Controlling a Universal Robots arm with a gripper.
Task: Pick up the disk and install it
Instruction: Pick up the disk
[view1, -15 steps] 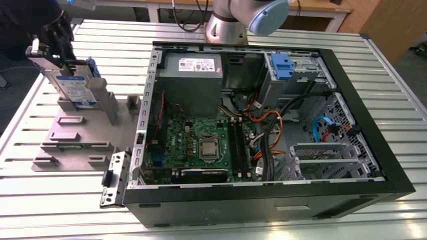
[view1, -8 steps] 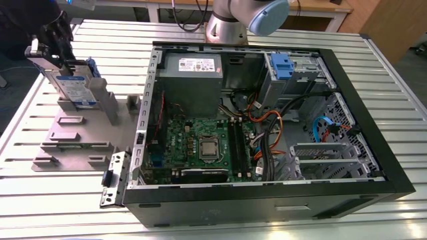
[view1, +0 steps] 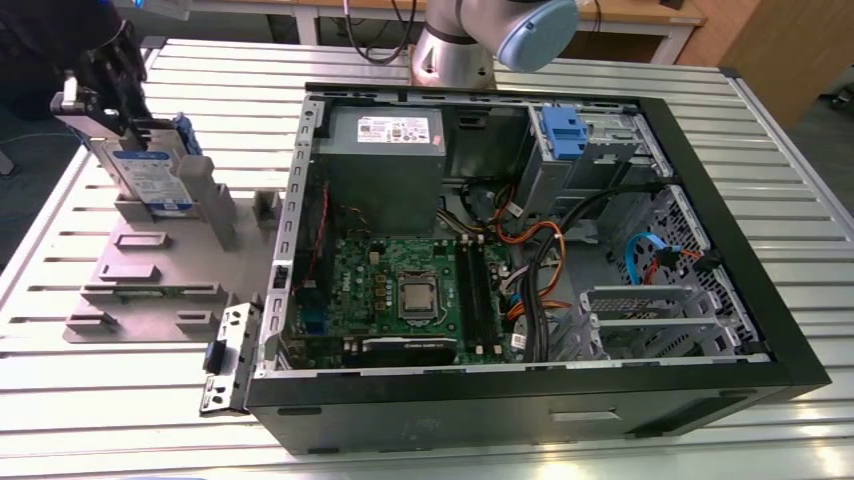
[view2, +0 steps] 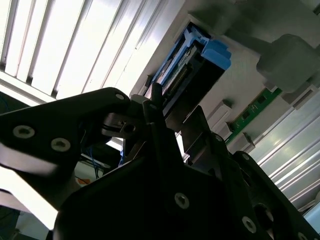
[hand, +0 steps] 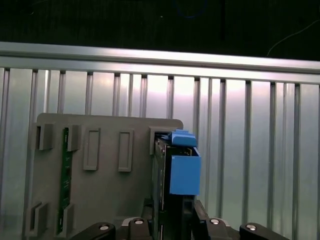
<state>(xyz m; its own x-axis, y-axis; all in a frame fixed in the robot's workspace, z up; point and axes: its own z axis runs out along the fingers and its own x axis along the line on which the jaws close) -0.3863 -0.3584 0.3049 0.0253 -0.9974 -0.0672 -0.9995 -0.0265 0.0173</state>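
Disk (view1: 150, 175), silver-grey with white-and-blue label and blue bracket, stands upright, clamped between the fingers (view2: 159, 125).

Open slatted table (view1: 54, 400) past the grey holder stand (view1: 147, 270) and upright disk (view1: 150, 175), computer case (view1: 534, 398) just beside

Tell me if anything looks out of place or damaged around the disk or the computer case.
Nothing stands out. The disk stands on edge in the grey holder with the pincer at its top, and the open computer case lies on its side, its boards and cables showing no visible damage.
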